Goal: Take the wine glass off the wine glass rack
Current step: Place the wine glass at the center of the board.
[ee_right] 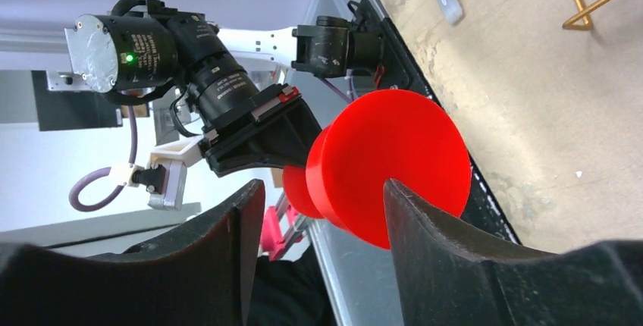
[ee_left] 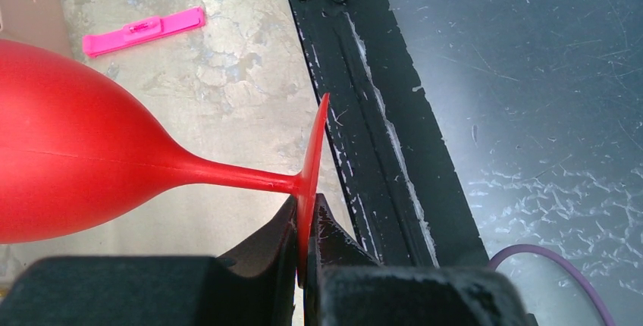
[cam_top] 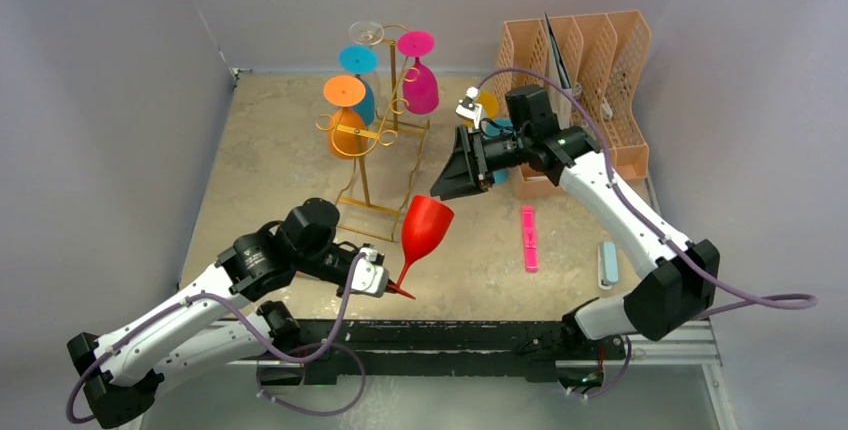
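Subject item: red wine glass (cam_top: 425,232), off the wine glass rack (cam_top: 372,140) and held above the tabletop (cam_top: 270,150) close to its near edge, just in front of the rack's rectangular wire base. The glass is tilted, with the foot low toward the near edge and the bowl raised toward the far side.

Left gripper (cam_top: 388,286): clenched on the rim of the glass's foot. The left wrist view shows the thin red disc pinched edge-on between both fingers (ee_left: 267,244).

Right gripper (cam_top: 446,178): closing, jaws partly open and holding nothing. It hangs just beyond the mouth of the bowl. In the right wrist view the bowl appears between the two fingers (ee_right: 244,224) but further off, and contact cannot be confirmed.

Surroundings:
- Four more glasses hang on the gold rack near the far edge: orange (cam_top: 346,128), teal (cam_top: 360,75), magenta (cam_top: 420,82) and clear (cam_top: 367,32).
- A peach perforated file organiser (cam_top: 592,70) occupies the far right corner, with the right arm crossing in front of it and hiding small items there.
- A pink flat strip (cam_top: 529,240) and a grey-blue bar (cam_top: 607,265) lie toward the near right, well apart from the glass
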`<action>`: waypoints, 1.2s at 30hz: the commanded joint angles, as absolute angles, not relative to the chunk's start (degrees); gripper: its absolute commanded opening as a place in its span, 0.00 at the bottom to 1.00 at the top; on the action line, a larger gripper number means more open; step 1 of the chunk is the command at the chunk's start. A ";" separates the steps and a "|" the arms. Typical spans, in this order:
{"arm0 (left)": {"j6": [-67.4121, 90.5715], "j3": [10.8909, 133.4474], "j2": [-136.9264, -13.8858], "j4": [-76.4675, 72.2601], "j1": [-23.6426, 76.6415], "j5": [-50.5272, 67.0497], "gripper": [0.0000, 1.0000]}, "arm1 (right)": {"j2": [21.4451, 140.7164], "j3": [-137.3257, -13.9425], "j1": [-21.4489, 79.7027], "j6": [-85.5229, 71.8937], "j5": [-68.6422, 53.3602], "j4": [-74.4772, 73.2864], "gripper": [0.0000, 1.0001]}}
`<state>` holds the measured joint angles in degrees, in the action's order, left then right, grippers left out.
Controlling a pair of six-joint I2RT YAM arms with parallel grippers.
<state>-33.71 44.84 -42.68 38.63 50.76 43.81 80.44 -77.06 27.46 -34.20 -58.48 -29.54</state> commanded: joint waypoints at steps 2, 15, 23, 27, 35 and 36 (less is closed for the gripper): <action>-34.96 47.37 -42.87 36.14 50.89 45.66 0.00 | 81.78 -77.73 29.82 -34.73 -63.37 -32.03 0.60; -36.17 48.77 -43.32 37.85 50.90 45.72 0.00 | 83.73 -77.62 30.67 -37.74 -69.43 -31.06 0.35; -37.19 48.95 -45.14 38.44 50.93 45.27 0.00 | 84.69 -77.97 30.67 -38.59 -72.84 -31.18 0.31; -35.20 49.85 -45.55 38.98 50.89 43.26 0.00 | 84.83 -78.10 30.67 -39.15 -72.79 -31.17 0.23; -34.27 49.44 -43.85 38.94 50.89 42.50 0.00 | 84.98 -78.56 30.85 -37.08 -72.60 -33.84 0.10; -34.22 49.38 -43.85 38.87 50.89 42.29 0.00 | 84.99 -78.58 30.92 -37.13 -72.66 -33.84 0.09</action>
<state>-35.05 48.23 -44.58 40.12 50.81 43.79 85.12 -77.03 30.37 -37.50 -70.02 -31.83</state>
